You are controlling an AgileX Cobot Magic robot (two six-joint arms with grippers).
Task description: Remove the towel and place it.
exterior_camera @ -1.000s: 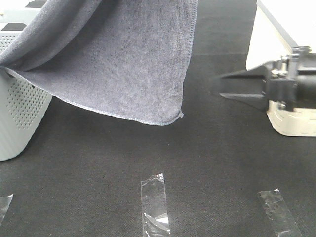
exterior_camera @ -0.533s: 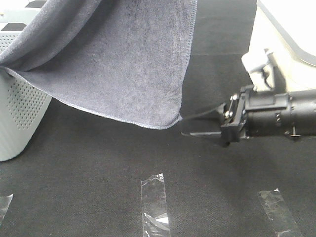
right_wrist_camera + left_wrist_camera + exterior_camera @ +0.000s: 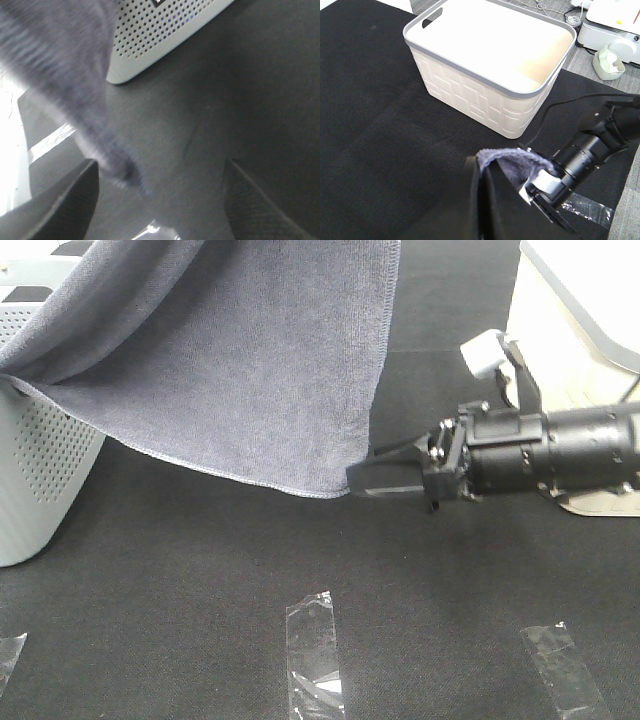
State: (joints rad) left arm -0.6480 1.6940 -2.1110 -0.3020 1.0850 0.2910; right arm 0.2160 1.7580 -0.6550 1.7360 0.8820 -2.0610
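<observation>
Your towel hangs from your left claw, in front of the perforated basket. From there it spreads out in a broad sheet. Its free lower corner hangs on the side away from that basket, over the black mat.

Your right claw sits at that corner, on the far side of the towel from the perforated basket, and its jaws are spread wide. In the right wrist view the two dark fingers stand well apart, with the towel's hemmed corner hanging blurred between them. Neither finger is pressed on the cloth, so nothing is gripped there yet.

Your left claw is clenched on a bunched fold of the towel, which puffs up just beyond its tips. The high camera does not show this claw. Past the fold, the left wrist view shows the right arm and a solid-walled basket with a grey rim.

Compared with a second ago, your right claw has travelled towards the perforated basket. Then it hung well apart from the towel. Half a second ago its tips were just at the corner, and now they overlap the hem. The towel's hang in front of the perforated basket has hardly changed.
</observation>
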